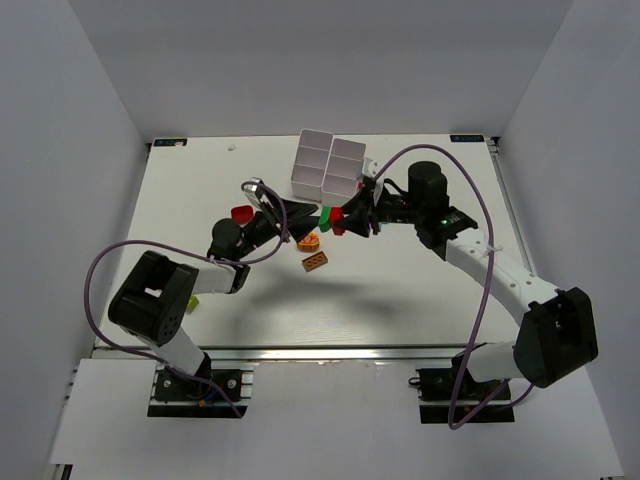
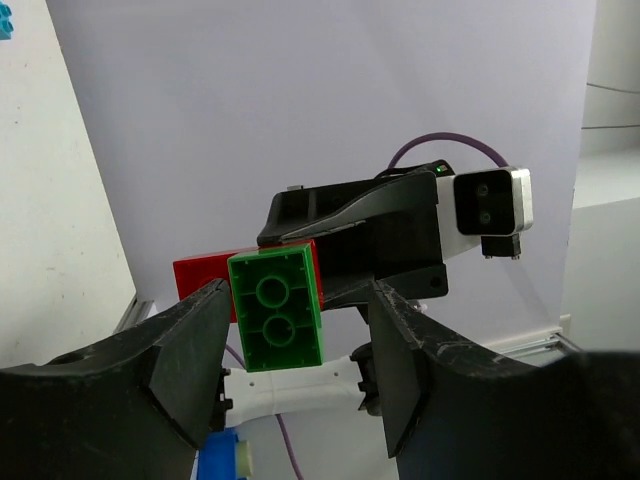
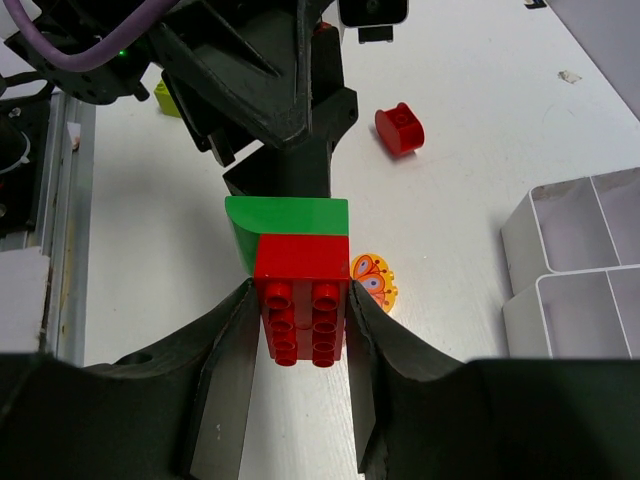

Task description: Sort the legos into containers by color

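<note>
Clamping one red-green stack [image 3: 300, 265], right gripper [image 3: 299, 305]; left gripper [image 2: 298, 305] spread.

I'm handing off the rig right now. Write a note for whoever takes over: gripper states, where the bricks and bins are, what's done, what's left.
Right gripper: shut on the red brick of a red-green stack, held up between the arms.
Left gripper: open, fingers either side of the stack's green brick, not yet clamped.
On the table: red curved brick, orange brick, round butterfly piece, lime brick.
Containers: no brick visible in them.
Done: nothing sorted, as far as shown.
Left: pull the stack apart, then bin every brick by colour.
</note>
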Controlling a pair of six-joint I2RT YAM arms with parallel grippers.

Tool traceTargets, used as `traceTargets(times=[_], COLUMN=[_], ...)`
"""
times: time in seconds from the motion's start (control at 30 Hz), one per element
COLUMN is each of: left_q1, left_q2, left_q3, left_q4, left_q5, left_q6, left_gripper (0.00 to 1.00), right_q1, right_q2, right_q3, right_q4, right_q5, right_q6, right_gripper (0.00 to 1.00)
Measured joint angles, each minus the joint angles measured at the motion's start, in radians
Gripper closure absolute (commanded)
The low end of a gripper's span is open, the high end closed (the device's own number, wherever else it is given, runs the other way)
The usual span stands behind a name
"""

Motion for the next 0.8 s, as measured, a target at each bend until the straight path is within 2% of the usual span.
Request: traceTargets(times=[0.6,0.7,0.8], left_q1=[0.0,-0.003,-0.003], left_q2=[-0.003,0.0,0.006], left_q3=[0.006,0.014,0.015], left_q4=[0.002,-0.006,-0.014], left_q5=[0.014,0.018,0.016], left_q6=[0.027,0.038,0.045], left_gripper=[0.33,0.35,0.41], right_q1=[0.001,0.002,0.002], right_q2=[-0.002,0.014,0.023], right_q3=[-0.005,-0.004,-0.002], right_q4=[0.012,0.019,0.03], right_q5=[0.005,0.003,0.002], right_q6=[0.023,0.024,0.026], right_gripper=[1.0,1.0,1.0])
